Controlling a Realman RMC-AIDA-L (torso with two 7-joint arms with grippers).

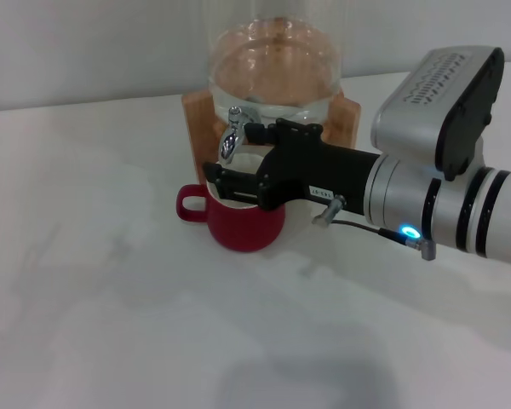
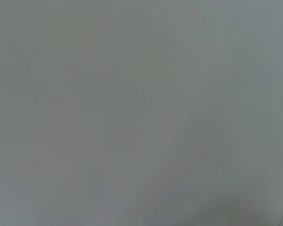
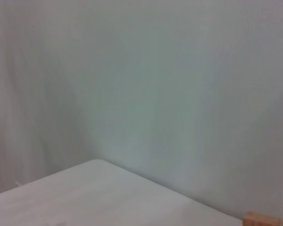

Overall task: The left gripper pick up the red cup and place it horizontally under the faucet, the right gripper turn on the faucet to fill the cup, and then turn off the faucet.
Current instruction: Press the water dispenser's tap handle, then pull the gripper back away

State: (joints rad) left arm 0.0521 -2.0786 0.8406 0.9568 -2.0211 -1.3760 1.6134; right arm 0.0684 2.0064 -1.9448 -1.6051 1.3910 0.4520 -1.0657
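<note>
Plain white tabletop (image 1: 111,298) against a pale wall, not much else going on. The red cup (image 1: 238,223) sits upright on it, directly under the faucet (image 1: 232,141), handle poking out to the left. The faucet sticks out from the near side of the glass dispenser (image 1: 272,68) on its wooden stand (image 1: 196,119).

The right gripper (image 1: 238,162) comes in from the right, long axis roughly level, one finger on the far side and one on the near side, spread apart just right of the faucet and over the cup's mouth. Looks like it's lined up to work the tap; whether it actually touches the lever, can't tell.

The left gripper isn't visible anywhere. Lots of open table left and near; the dispenser blocks the far side.
</note>
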